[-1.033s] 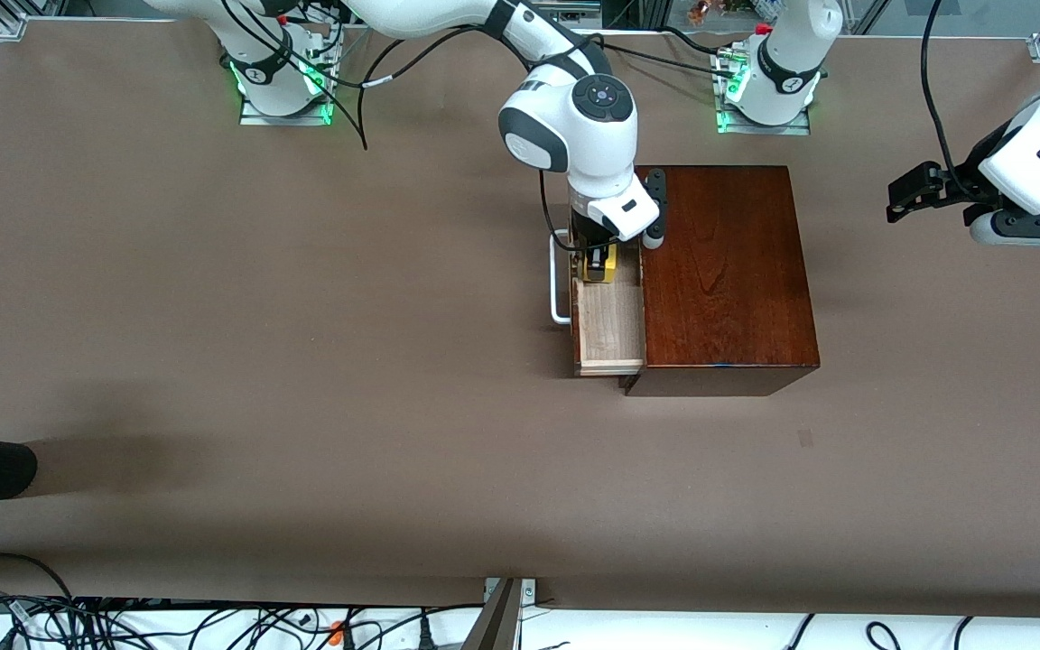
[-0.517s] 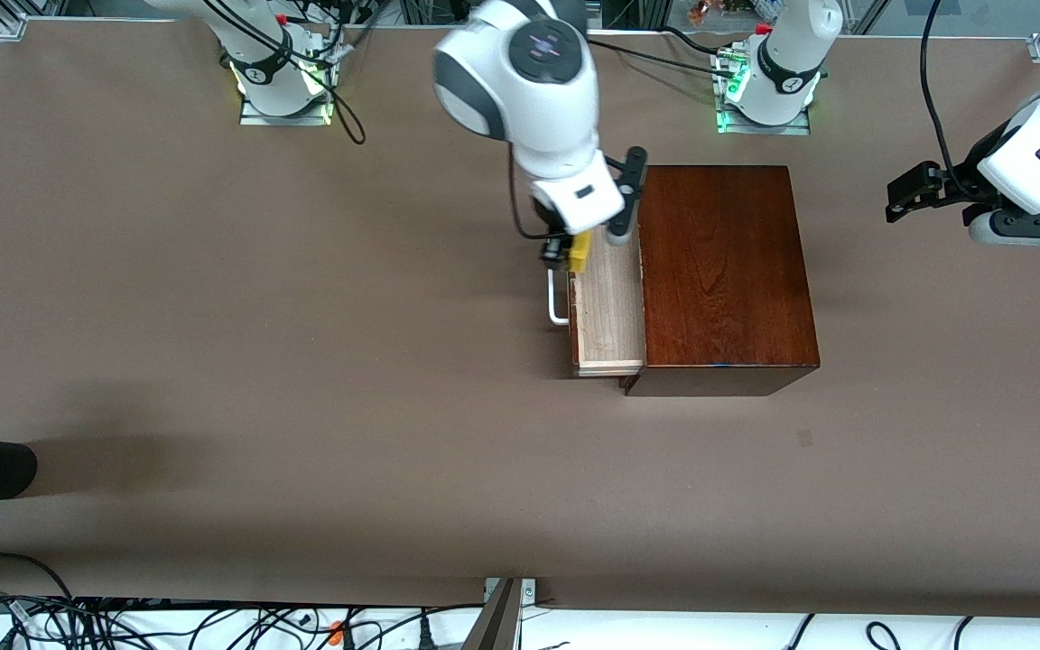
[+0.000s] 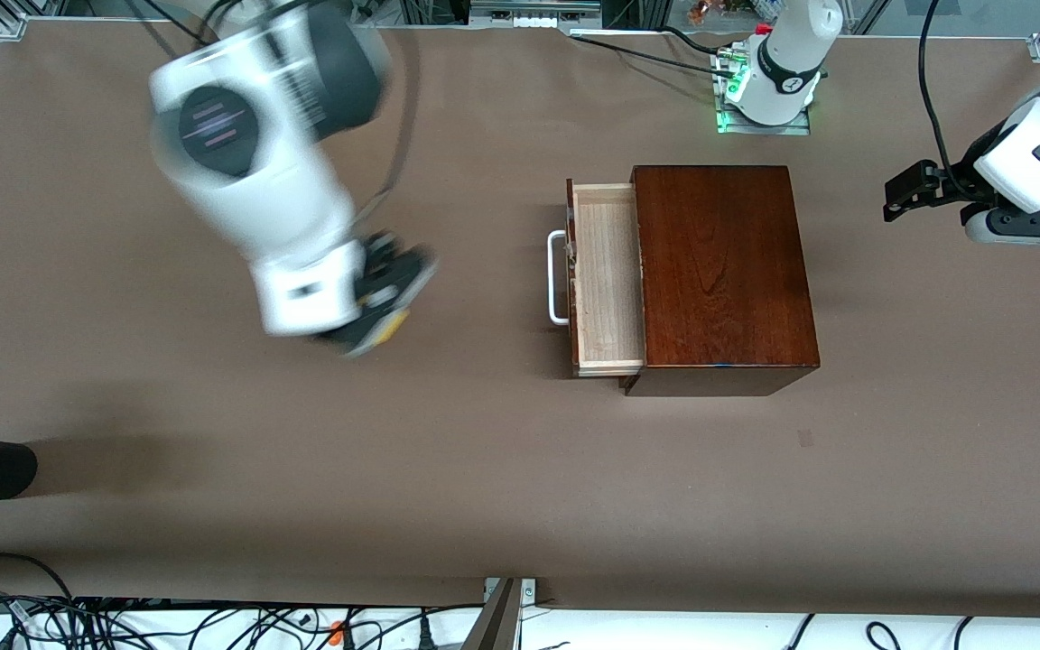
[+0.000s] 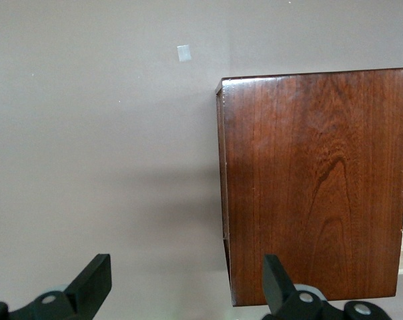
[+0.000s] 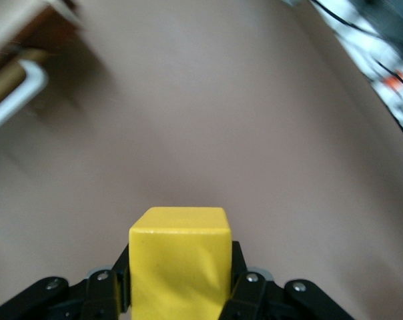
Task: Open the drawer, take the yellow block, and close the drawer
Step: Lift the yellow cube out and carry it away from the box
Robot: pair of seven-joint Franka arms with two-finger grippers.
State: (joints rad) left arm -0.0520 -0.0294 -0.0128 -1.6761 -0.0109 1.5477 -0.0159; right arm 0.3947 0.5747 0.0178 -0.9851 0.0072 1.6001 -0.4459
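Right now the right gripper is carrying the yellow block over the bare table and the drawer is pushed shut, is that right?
Not quite: the drawer stands open, as the front view shows. The right gripper does carry the yellow block over the bare table.

A robotics lab: bolted arm bases, loose cables.

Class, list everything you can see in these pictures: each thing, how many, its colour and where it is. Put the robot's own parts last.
cabinet: one, glossy reddish-brown wood, on the table toward the left arm's end.
drawer: one, pale wood tray with white bar handle, pulled out of the cabinet, nothing in it.
yellow block: one, bright yellow, clamped in the right gripper.
table: one, brown.
right gripper: one, shut on the block, over bare table beside the drawer.
left gripper: one, black, open, waiting beside the cabinet.
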